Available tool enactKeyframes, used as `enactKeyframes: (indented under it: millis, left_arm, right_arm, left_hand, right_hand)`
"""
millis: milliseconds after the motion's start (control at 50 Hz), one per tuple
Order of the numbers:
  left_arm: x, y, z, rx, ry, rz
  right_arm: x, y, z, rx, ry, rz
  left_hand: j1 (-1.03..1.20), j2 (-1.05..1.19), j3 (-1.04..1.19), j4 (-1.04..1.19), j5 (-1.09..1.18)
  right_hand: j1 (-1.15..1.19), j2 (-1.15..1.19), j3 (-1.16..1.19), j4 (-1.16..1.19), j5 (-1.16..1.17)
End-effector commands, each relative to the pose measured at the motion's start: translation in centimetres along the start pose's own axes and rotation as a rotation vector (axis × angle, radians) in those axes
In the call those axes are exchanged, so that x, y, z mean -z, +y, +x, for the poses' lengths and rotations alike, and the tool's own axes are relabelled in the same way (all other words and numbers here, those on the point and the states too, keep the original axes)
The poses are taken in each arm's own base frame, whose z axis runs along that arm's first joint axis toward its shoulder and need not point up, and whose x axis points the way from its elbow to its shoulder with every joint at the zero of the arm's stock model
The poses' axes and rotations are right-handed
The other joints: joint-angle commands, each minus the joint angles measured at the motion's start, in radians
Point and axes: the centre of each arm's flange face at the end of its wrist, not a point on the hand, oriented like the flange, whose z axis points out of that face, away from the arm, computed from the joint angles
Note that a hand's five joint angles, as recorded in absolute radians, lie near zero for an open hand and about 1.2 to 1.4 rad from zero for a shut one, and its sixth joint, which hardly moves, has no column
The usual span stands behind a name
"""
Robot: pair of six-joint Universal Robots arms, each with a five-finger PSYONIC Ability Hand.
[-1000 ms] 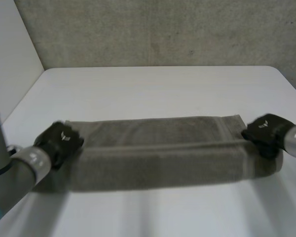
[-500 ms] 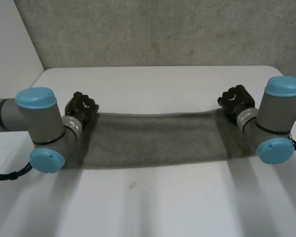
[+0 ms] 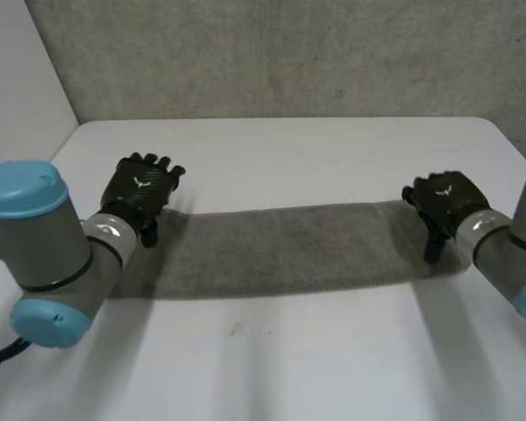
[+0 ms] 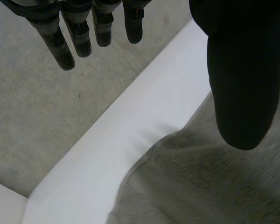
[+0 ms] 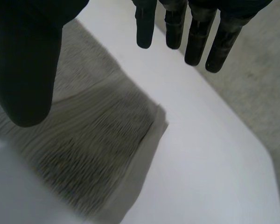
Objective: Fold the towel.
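The towel [image 3: 280,250] lies as a long folded strip on the table [image 3: 272,360], between the left hand [image 3: 140,189] and the right hand [image 3: 445,203] (both with fingers straight and apart, gripping nothing), one end just under each thumb.

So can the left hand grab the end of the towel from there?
Probably yes. The left hand is open right by the end of the towel, and nothing sits between them.

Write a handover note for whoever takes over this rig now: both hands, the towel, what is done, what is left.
Left hand: open, at the towel's left end, holding nothing.
Right hand: open, at its right end, holding nothing.
Towel: a long strip flat on the table, layered at the right end.
Done: apparently one lengthwise fold.
Left: probably fold end to end.
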Motion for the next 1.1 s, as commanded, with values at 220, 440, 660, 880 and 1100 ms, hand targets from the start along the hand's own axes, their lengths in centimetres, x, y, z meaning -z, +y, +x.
enactKeyframes:
  millis: [220, 440, 660, 880, 1100]
  left_arm:
    - [1.7, 0.0, 1.2, 0.161, 0.025, 0.012]
    - [2.1, 0.0, 1.5, 0.16, 0.033, 0.01]
    - [2.4, 0.0, 1.5, 0.158, 0.032, 0.012]
    - [2.6, -0.7, 0.9, 0.158, 0.016, 0.032]
    - [2.9, -0.6, 0.5, 0.16, -0.003, 0.045]
  right_arm:
    - [-1.0, 4.7, 0.3, 0.036, 0.003, -0.075]
    - [-2.7, 6.7, 0.2, 0.084, 0.012, -0.086]
    - [-3.1, 7.9, 8.7, 0.401, 0.275, -0.185]
    - [-2.0, -1.0, 5.6, 0.344, 0.303, 0.125]
    - [4.1, -8.5, -13.5, 0.186, -0.241, 0.558]
  left_hand:
    - [0.004, 0.008, 0.005, 0.006, -0.029]
    - [0.004, 0.008, 0.005, 0.006, -0.029]
    - [0.004, 0.008, 0.005, 0.006, -0.029]
    - [0.004, 0.008, 0.005, 0.006, -0.029]
    - [0.004, 0.008, 0.005, 0.006, -0.029]
  right_hand:
    - [0.531, 0.502, 0.501, 0.499, 0.484]
    - [1.174, 1.145, 1.144, 1.142, 1.127]
    - [1.176, 1.148, 1.146, 1.144, 1.13]
    - [1.176, 1.148, 1.146, 1.144, 1.13]
    - [1.176, 1.148, 1.146, 1.144, 1.13]
